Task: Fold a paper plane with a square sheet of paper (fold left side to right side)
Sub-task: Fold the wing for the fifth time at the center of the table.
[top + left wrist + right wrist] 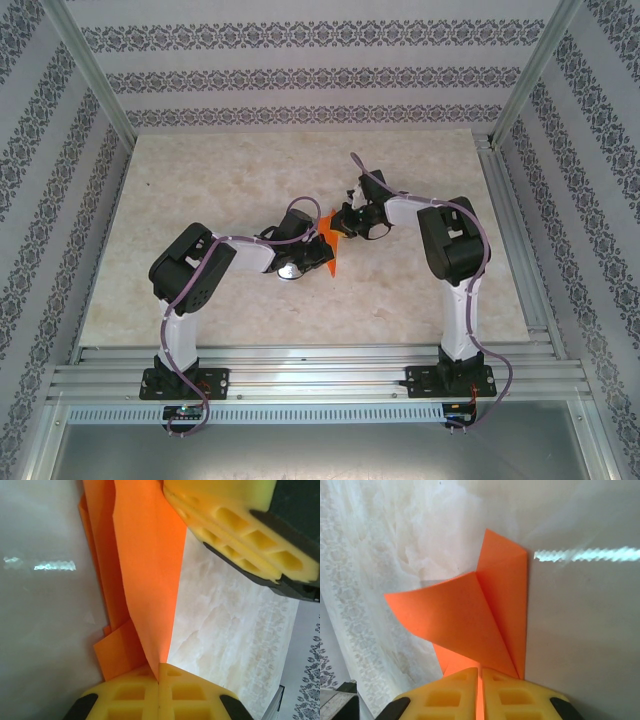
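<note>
1. I am pressing my left gripper shut, and its two yellow fingers are meeting at the bottom of the view.
2. Between them I am pinching a pointed lower corner of the orange sheet of paper.
3. The sheet is rising from my fingers in several folded layers and is reaching the top edge.
4. The right gripper is sitting against the sheet's upper right edge.
5. The marbled table is lying behind the paper.

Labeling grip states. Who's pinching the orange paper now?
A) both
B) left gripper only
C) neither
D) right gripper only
B: the paper runs into the closed seam of the left gripper in its wrist view, but the right gripper's fingers are slightly apart in its own.
</note>
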You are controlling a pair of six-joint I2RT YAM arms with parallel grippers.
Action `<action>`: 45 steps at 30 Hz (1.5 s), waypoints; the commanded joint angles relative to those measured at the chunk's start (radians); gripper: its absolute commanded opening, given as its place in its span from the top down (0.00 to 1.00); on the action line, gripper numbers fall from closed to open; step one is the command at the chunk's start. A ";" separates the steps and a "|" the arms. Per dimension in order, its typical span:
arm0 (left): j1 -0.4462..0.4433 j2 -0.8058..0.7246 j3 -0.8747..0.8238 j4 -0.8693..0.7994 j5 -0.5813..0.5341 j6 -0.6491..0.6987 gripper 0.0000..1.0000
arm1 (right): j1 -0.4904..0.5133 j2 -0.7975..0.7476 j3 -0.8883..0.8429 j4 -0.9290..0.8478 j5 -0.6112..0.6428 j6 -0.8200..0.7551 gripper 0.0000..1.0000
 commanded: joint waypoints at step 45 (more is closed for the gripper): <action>-0.039 0.057 -0.045 -0.165 -0.017 0.004 1.00 | 0.003 -0.234 -0.216 0.287 0.069 0.077 0.85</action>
